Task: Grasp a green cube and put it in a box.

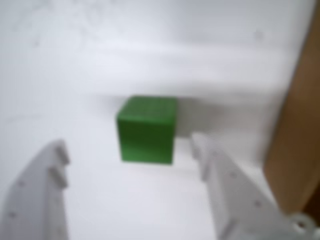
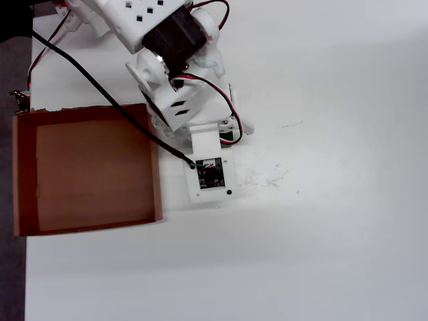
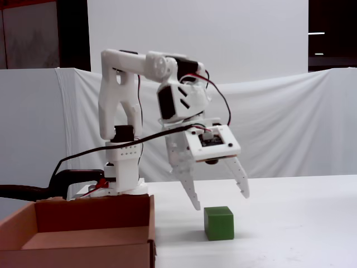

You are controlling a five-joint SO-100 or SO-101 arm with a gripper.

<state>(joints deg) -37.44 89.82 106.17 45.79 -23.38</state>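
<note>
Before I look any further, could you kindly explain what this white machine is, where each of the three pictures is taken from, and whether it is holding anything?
The white machine is a small robot arm bolted to a white table; at its end is a two-finger gripper.

The wrist view comes from a camera riding on the gripper, so you see its two fingers reaching forward. The overhead view looks straight down. The fixed view is from the side, at table height.

Two things lie on the table: a small green cube and a shallow brown cardboard box, which is empty.

Nothing is held. The gripper is open and hangs just above the cube, which sits on the table beside the box. From above, the arm hides nearly all of the cube.
</note>
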